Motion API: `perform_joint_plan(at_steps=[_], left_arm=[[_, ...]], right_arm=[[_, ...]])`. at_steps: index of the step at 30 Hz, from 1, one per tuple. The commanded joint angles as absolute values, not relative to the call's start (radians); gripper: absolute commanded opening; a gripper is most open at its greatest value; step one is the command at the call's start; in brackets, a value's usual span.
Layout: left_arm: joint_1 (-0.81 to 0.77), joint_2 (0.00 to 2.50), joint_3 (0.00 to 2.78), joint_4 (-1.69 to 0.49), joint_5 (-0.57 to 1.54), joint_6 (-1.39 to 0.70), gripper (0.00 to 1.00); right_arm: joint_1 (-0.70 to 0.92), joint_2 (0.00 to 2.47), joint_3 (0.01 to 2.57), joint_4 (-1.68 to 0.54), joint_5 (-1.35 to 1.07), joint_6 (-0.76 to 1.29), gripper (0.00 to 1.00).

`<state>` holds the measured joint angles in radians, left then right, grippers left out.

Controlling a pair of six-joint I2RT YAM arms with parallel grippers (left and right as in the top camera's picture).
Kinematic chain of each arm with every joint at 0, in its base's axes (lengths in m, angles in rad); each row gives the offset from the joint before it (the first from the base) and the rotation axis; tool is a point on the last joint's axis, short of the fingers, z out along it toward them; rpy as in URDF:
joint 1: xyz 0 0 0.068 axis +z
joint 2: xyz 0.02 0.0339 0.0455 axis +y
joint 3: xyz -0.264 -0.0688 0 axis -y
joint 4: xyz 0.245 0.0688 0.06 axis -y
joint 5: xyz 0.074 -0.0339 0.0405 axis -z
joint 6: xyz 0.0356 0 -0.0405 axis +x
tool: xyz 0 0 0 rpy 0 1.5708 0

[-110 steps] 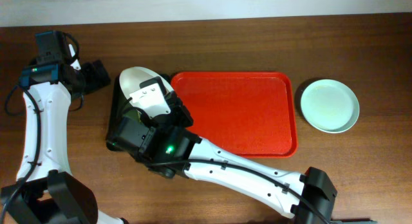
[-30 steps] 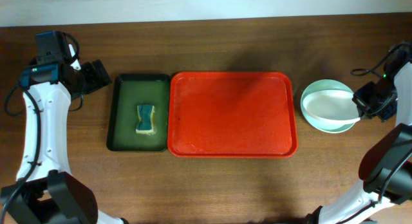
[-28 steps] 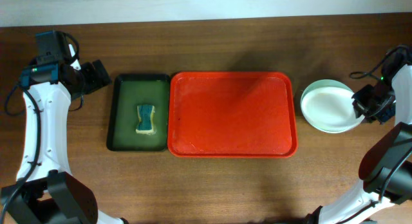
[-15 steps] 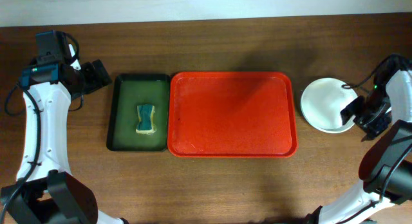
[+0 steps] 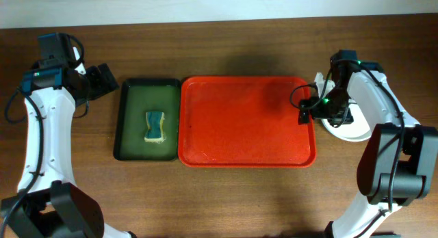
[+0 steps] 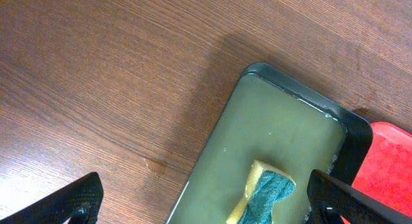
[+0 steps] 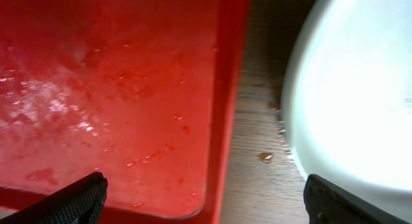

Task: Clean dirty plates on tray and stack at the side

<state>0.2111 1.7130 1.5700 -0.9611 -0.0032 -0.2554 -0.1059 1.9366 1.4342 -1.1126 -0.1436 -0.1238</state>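
Observation:
The red tray lies mid-table, bare except for water drops. Right of it a white plate lies on the table, largely hidden under my right arm. My right gripper hangs open between the tray's right rim and that plate, holding nothing. In the right wrist view the tray's wet corner fills the left and the white plate the right, with the open gripper over the wood strip between them. My left gripper stands open and empty at the far left.
A dark green tray with a yellow-and-blue sponge lies against the red tray's left side. The left wrist view shows the same green tray and sponge. Water drops sit on the wood beside the plate.
My right gripper set the white plate onto the pale green one, opened, and moved left to the tray's right rim. The left arm has not moved.

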Motion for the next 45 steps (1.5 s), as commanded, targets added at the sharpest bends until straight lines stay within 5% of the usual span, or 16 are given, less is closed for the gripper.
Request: perform_joint_plan(at_steps=[1,19,34,45], left_arm=[[0.219,1.718,1.575,-0.96,0.004,-0.269,1.0],[0.219,1.718,1.575,-0.96,0.004,-0.269,0.99],[0.219,1.718,1.575,-0.96,0.004,-0.269,0.99],[0.219,1.718,1.575,-0.96,0.004,-0.269,0.99]], right_arm=[[-0.105,1.942,1.444,-1.106,-0.1,-0.165,0.99],[-0.104,1.906,1.444,-1.102,-0.1,-0.165,0.99],[-0.104,0.98,1.444,-1.103,-0.1,-0.165,0.99],[-0.085,0.566,1.436,-1.111,-0.101,-0.164,0.98]])
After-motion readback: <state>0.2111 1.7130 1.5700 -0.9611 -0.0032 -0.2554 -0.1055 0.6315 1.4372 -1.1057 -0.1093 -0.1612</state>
